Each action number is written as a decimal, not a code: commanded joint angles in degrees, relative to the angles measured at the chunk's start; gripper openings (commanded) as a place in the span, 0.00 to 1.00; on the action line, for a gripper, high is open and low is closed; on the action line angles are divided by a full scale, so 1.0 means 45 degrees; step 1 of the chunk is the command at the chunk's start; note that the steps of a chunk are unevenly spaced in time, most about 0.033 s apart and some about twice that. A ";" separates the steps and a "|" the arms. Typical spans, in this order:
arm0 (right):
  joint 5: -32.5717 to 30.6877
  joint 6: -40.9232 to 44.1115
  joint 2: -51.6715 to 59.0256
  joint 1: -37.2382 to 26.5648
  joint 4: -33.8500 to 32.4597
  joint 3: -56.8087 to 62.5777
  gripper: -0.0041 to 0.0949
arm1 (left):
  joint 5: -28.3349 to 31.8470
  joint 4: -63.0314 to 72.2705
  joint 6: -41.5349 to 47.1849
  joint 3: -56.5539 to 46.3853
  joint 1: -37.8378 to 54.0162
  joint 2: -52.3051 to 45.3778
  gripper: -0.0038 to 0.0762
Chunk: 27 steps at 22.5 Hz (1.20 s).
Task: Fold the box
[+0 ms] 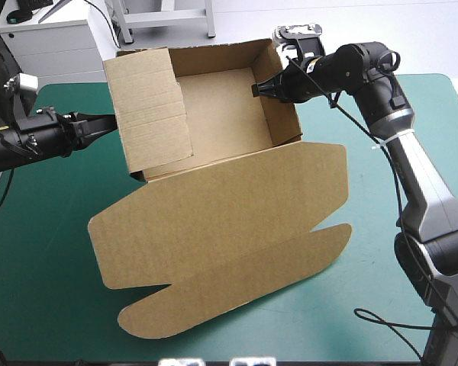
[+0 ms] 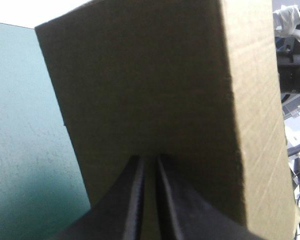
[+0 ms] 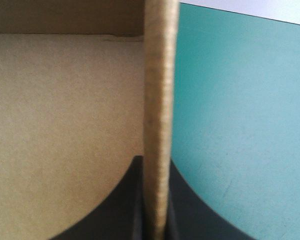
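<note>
The left arm (image 1: 23, 141) comes in high from the desk's left edge and lies almost level, pointing at the box (image 1: 221, 114). The left hand (image 1: 107, 123) is up against the outer face of the box's left wall (image 1: 149, 107), a tall panel that leans in over the tray. In the left wrist view its black fingers (image 2: 132, 200) stand nearly together in a narrow arch, with only a thin strip of brown board between them, and that wall fills the view ahead.

The box sits on the far half of the desk (image 1: 46, 252), about midway across the teal-green cover. It is an open tray with its walls raised. Its lid (image 1: 229, 221) lies flat and unfolded toward the near edge, with rounded flaps along its near side.

The right hand (image 1: 263, 89) grips the tray's right wall (image 1: 282, 114) near the far corner. In the right wrist view the wall's edge runs straight up between the two black fingers (image 3: 125, 200), which are all but closed on it, one inside the tray and one outside over the cover. The right arm (image 1: 420, 183) rises from the desk's near right corner, bends above the right edge, and reaches its forearm leftward to the box.
</note>
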State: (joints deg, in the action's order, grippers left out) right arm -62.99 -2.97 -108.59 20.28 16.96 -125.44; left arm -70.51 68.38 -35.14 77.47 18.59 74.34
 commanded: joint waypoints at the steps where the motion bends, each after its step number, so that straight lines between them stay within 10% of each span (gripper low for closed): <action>1: 0.0898 0.0118 0.0702 0.0024 0.0119 -0.0370 0.02 | -0.0733 0.1003 0.0075 0.0429 -0.0080 -0.0388 0.32; 5: 0.1215 0.0334 0.0589 0.0024 -0.0071 -0.0370 0.02 | -0.0733 0.1052 0.0075 0.0429 -0.0080 -0.0434 0.61; 21: 0.2318 0.1273 0.0303 0.2294 -0.1738 -0.0420 0.03 | -0.0557 -0.2066 0.1127 0.0429 -0.0309 -0.0464 0.60; 27: 0.2426 0.1860 0.0303 0.3100 -0.2538 -0.0420 0.03 | 0.1527 -0.5679 0.3310 0.0429 -0.1811 -0.0464 0.57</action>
State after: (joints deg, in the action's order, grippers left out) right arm -57.62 3.27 -110.63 32.78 2.33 -125.44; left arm -68.35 46.08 -25.09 77.58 13.49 73.82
